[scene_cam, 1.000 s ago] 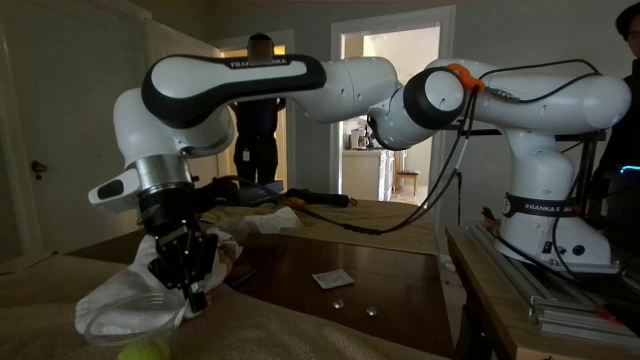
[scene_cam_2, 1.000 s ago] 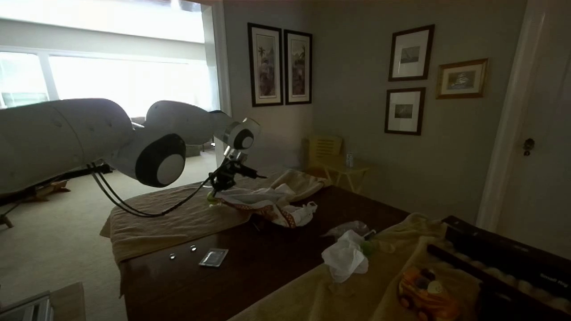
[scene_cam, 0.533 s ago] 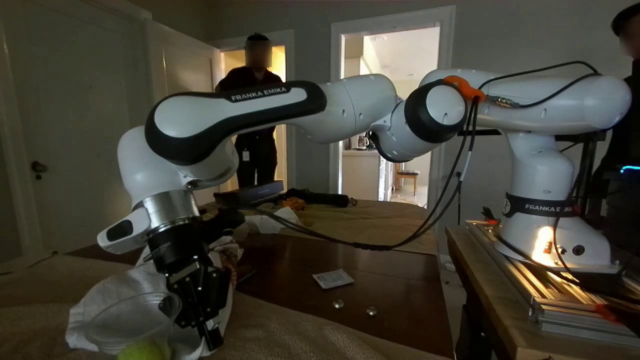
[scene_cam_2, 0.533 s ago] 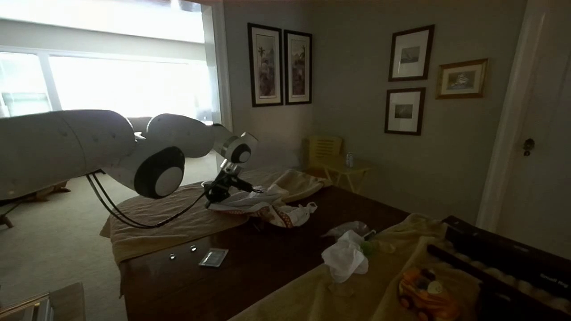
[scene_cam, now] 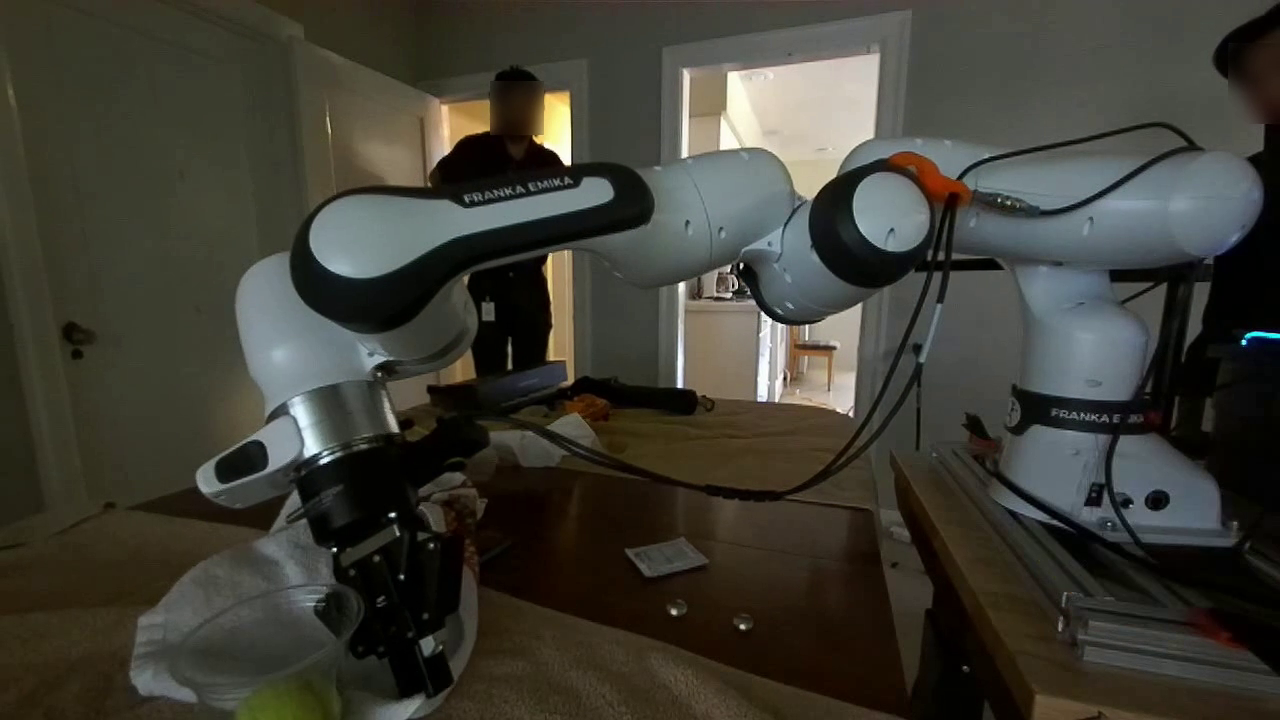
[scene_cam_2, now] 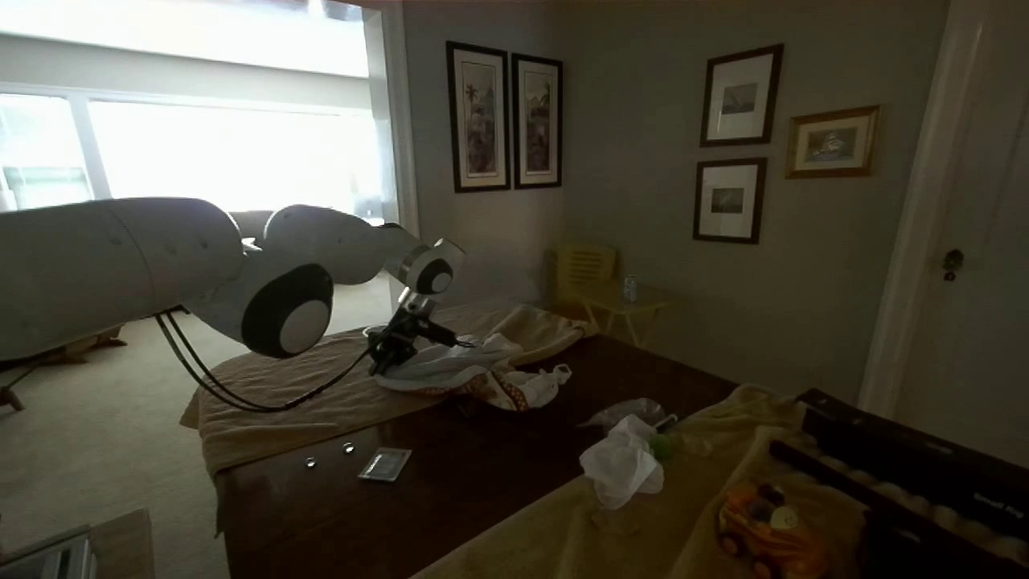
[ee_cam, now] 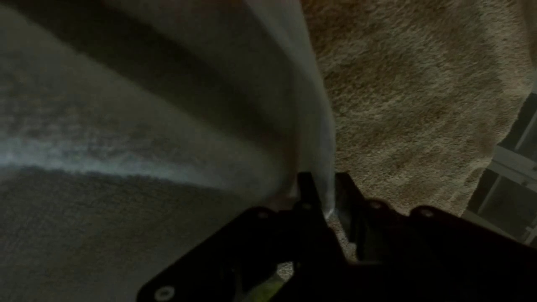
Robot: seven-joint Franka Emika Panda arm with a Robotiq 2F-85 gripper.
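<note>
In the wrist view my gripper [ee_cam: 323,176] points at a white cloth [ee_cam: 235,126]. Its jaws stand a little apart, and the cloth's edge hangs in the gap without filling it. The same cloth [scene_cam: 235,580] lies around the gripper [scene_cam: 425,672] in an exterior view, low over a tan blanket [scene_cam: 590,655]. A clear plastic container [scene_cam: 352,600] and a yellow-green ball [scene_cam: 288,700] sit just beside the gripper. In an exterior view the cloth shows an orange-patterned part [scene_cam_2: 514,392], with the gripper [scene_cam_2: 376,370] at its near-left end.
A small flat packet [scene_cam_2: 385,465] and two clear round beads [scene_cam: 742,623] lie on the dark wooden table [scene_cam: 800,560]. Further along are a crumpled white tissue [scene_cam_2: 623,466], an orange toy car [scene_cam_2: 768,531] and a black box [scene_cam_2: 924,458]. A person [scene_cam: 510,230] stands behind the arm.
The arm has come down, carrying the gripper lower with the cloth. Over the last half second the arm holds still while the fingers part and the cloth's edge spreads out beside them.
</note>
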